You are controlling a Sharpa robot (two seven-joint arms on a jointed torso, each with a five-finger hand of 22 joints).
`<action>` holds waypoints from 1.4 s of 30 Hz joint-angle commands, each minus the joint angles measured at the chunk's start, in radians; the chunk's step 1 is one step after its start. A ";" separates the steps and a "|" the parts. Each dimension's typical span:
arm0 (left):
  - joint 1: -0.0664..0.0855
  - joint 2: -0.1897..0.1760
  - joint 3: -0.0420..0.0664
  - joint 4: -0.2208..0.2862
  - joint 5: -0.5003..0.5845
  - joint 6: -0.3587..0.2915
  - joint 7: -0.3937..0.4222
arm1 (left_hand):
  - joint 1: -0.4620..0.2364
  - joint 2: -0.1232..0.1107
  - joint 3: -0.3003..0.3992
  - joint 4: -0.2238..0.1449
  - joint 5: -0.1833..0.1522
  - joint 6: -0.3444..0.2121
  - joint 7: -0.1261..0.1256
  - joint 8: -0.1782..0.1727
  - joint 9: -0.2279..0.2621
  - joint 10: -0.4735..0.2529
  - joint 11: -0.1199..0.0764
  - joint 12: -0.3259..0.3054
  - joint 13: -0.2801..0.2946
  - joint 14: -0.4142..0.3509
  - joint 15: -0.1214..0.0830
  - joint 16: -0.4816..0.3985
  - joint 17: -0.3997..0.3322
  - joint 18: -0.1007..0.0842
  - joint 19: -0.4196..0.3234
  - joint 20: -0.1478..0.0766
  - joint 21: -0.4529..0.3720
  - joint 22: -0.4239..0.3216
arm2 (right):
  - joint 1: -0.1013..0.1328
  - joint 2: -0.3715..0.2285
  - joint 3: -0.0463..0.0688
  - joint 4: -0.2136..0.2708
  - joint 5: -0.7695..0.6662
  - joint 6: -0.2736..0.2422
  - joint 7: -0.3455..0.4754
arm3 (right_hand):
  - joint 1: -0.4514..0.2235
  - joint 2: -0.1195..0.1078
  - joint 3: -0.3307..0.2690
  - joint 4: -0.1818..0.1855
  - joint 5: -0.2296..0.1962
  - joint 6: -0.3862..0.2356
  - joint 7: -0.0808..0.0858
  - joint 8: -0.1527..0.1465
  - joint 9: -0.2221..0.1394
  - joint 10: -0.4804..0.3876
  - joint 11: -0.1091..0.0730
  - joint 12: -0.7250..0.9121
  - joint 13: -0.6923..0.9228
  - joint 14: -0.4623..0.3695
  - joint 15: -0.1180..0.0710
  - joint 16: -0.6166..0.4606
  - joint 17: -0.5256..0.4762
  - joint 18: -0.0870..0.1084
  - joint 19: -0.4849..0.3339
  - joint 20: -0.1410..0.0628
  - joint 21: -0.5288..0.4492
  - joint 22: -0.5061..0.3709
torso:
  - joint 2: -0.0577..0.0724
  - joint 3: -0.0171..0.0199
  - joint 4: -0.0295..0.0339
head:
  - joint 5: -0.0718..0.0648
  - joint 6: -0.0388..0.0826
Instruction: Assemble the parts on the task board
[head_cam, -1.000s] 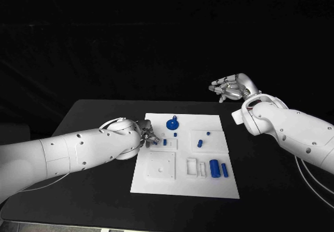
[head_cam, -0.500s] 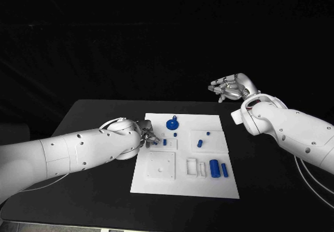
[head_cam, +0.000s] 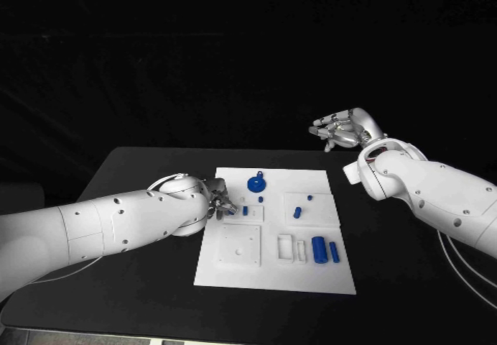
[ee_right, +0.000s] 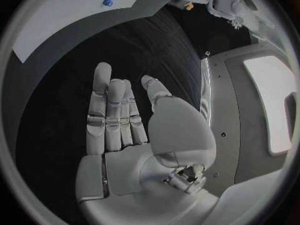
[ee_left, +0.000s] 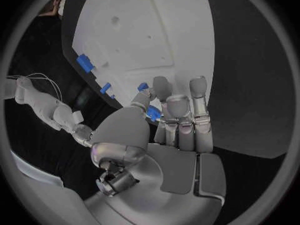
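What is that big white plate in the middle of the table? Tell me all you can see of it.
The white plate is a flat rectangular board, plastic-looking, lying flat on the black table. Its top carries raised square blocks and slotted recesses. Small blue pieces sit on it: a round one with a stem near the far edge, short pegs in the middle, and two cylinders lying side by side nearer the robot. The left hand hovers at its left edge, pinching a small blue piece.

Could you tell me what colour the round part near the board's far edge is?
Blue; the round part shows best in the head view.
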 commanded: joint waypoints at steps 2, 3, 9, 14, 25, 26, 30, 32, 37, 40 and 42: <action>-0.005 0.001 -0.003 0.000 -0.004 0.046 0.003 | 0.012 -0.003 0.075 -0.074 0.005 0.044 -0.054 0.007 -0.001 0.039 -0.005 0.000 0.002 0.003 0.001 -0.003 0.002 0.005 -0.004 0.002 0.004 0.015 | 0.000 0.003 0.001 0.000 -0.003 0.014 0.012 | -0.001 -0.005 0.005 0.000 0.006 -0.002 0.002 -0.005 -0.001 -0.005 -0.001 0.005 -0.002 -0.005 0.000 0.002 -0.002 0.011 0.034 0.005 0.007 -0.002 | 0.001 0.0000 0.0014 | 0.001 -0.002; -0.005 0.001 -0.003 0.000 -0.004 0.047 0.003 | 0.012 -0.003 0.075 -0.074 0.005 0.044 -0.054 0.007 -0.001 0.039 -0.005 0.000 0.002 0.003 0.001 -0.003 0.002 0.005 -0.004 0.002 0.004 0.015 | 0.000 0.003 0.001 0.000 -0.003 0.015 0.012 | -0.001 -0.005 0.005 0.000 0.006 -0.002 0.002 -0.005 -0.001 -0.005 -0.001 0.005 -0.002 -0.005 0.000 0.002 -0.002 0.011 0.034 0.005 0.007 -0.002 | 0.001 0.0000 0.0014 | 0.001 -0.002; -0.005 0.002 -0.003 -0.006 -0.001 0.045 0.004 | 0.012 -0.002 0.074 -0.074 0.002 0.042 -0.054 0.008 0.001 0.039 -0.005 -0.001 0.003 0.002 0.001 -0.005 0.000 0.006 -0.004 0.002 0.004 0.015 | 0.000 0.005 0.001 -0.002 -0.003 0.015 0.012 | -0.002 -0.006 0.006 0.001 0.008 -0.002 0.002 -0.005 -0.001 -0.006 -0.001 0.005 -0.002 -0.005 0.001 0.002 -0.002 0.011 0.034 0.005 0.007 -0.003 | 0.002 -0.0002 0.0010 | 0.000 -0.003; -0.005 0.007 -0.003 -0.016 0.002 0.049 0.004 | 0.012 -0.001 0.073 -0.073 0.000 0.042 -0.054 0.009 0.001 0.039 -0.004 -0.001 0.004 0.002 0.001 -0.005 0.000 0.006 -0.005 0.002 0.004 0.015 | 0.000 0.006 0.001 -0.003 -0.003 0.016 0.012 | -0.002 -0.006 0.006 0.001 0.011 -0.002 0.002 -0.005 -0.001 -0.006 -0.001 0.005 -0.003 -0.006 0.001 0.001 -0.002 0.010 0.033 0.005 0.007 -0.003 | 0.001 0.0001 0.0012 | 0.000 -0.004; -0.006 0.024 -0.003 -0.034 0.004 0.083 -0.004 | 0.012 0.001 0.072 -0.073 -0.005 0.041 -0.053 0.008 0.000 0.039 -0.004 -0.001 0.005 0.003 0.001 -0.004 0.001 0.006 -0.005 0.003 0.004 0.014 | 0.000 0.008 0.001 -0.004 -0.003 0.018 0.012 | -0.002 -0.006 0.009 0.001 0.016 -0.002 0.002 -0.005 -0.001 -0.007 -0.001 0.004 -0.004 -0.006 0.001 0.002 -0.003 0.010 0.033 0.005 0.008 -0.005 | 0.001 -0.0002 0.0007 | -0.002 -0.006; -0.007 0.025 -0.003 -0.035 0.004 0.085 -0.004 | 0.012 0.002 0.071 -0.073 -0.006 0.040 -0.053 0.007 -0.001 0.039 -0.003 -0.001 0.006 0.002 0.002 -0.004 0.001 0.006 -0.005 0.003 0.004 0.015 | 0.000 0.008 0.001 -0.005 -0.003 0.018 0.012 | -0.002 -0.006 0.009 0.001 0.016 -0.002 0.002 -0.005 -0.001 -0.007 -0.001 0.004 -0.004 -0.006 0.001 0.002 -0.003 0.010 0.033 0.005 0.008 -0.005 | 0.001 -0.0002 0.0007 | -0.002 -0.006; -0.010 0.029 -0.003 -0.038 0.005 0.097 -0.007 | 0.012 0.003 0.071 -0.073 -0.007 0.040 -0.053 0.006 -0.001 0.039 -0.002 -0.001 0.006 0.002 0.002 -0.003 0.002 0.006 -0.006 0.003 0.004 0.014 | 0.000 0.009 0.001 -0.006 -0.003 0.019 0.013 | -0.002 -0.007 0.010 0.001 0.018 -0.002 0.002 -0.005 -0.001 -0.007 -0.001 0.005 -0.004 -0.006 0.001 0.002 -0.003 0.010 0.033 0.005 0.008 -0.005 | 0.001 -0.0002 0.0018 | -0.003 -0.008; -0.010 0.030 -0.003 -0.038 0.005 0.103 -0.008 | 0.012 0.003 0.071 -0.073 -0.007 0.040 -0.053 0.006 -0.001 0.039 -0.002 -0.001 0.006 0.002 0.002 -0.003 0.002 0.006 -0.006 0.003 0.004 0.014 | 0.000 0.010 0.001 -0.007 -0.003 0.019 0.013 | -0.002 -0.007 0.010 0.001 0.018 -0.002 0.002 -0.005 -0.001 -0.007 -0.001 0.005 -0.004 -0.006 0.001 0.002 -0.003 0.010 0.033 0.005 0.008 -0.005 | 0.001 -0.0002 0.0020 | -0.004 -0.008; -0.011 0.030 -0.003 -0.038 0.004 0.116 -0.011 | 0.014 0.002 0.071 -0.074 -0.008 0.040 -0.052 0.006 -0.002 0.038 -0.002 -0.001 0.006 0.000 0.002 -0.004 0.000 0.006 -0.007 0.004 0.004 0.015 | 0.000 0.011 0.000 -0.008 -0.003 0.020 0.013 | -0.003 -0.008 0.011 0.001 0.021 -0.002 0.002 -0.005 -0.001 -0.006 -0.001 0.005 -0.004 -0.007 0.001 0.002 -0.003 0.010 0.033 0.005 0.008 -0.006 | 0.002 -0.0003 0.0026 | -0.003 -0.008; -0.011 0.030 -0.003 -0.039 0.002 0.119 -0.013 | 0.015 0.002 0.072 -0.075 -0.006 0.040 -0.052 0.005 -0.002 0.038 -0.003 -0.002 0.006 0.000 0.002 -0.003 0.001 0.006 -0.007 0.004 0.005 0.015 | 0.000 0.011 0.000 -0.008 -0.003 0.020 0.013 | -0.003 -0.007 0.012 0.002 0.023 -0.003 0.002 -0.005 -0.001 -0.007 -0.001 0.005 -0.004 -0.007 0.000 0.002 -0.003 0.010 0.033 0.005 0.009 -0.006 | 0.002 -0.0005 0.0028 | -0.004 -0.007; -0.011 0.030 -0.003 -0.041 0.001 0.121 -0.015 | 0.016 0.002 0.072 -0.075 -0.006 0.040 -0.052 0.006 -0.002 0.039 -0.003 -0.002 0.006 0.000 0.002 -0.002 0.002 0.007 -0.006 0.004 0.005 0.015 | 0.000 0.011 0.000 -0.008 -0.003 0.021 0.013 | -0.003 -0.007 0.012 0.002 0.023 -0.003 0.002 -0.005 -0.001 -0.007 -0.001 0.005 -0.004 -0.007 0.000 0.002 -0.003 0.010 0.033 0.005 0.009 -0.006 | 0.002 -0.0006 0.0026 | -0.004 -0.008</action>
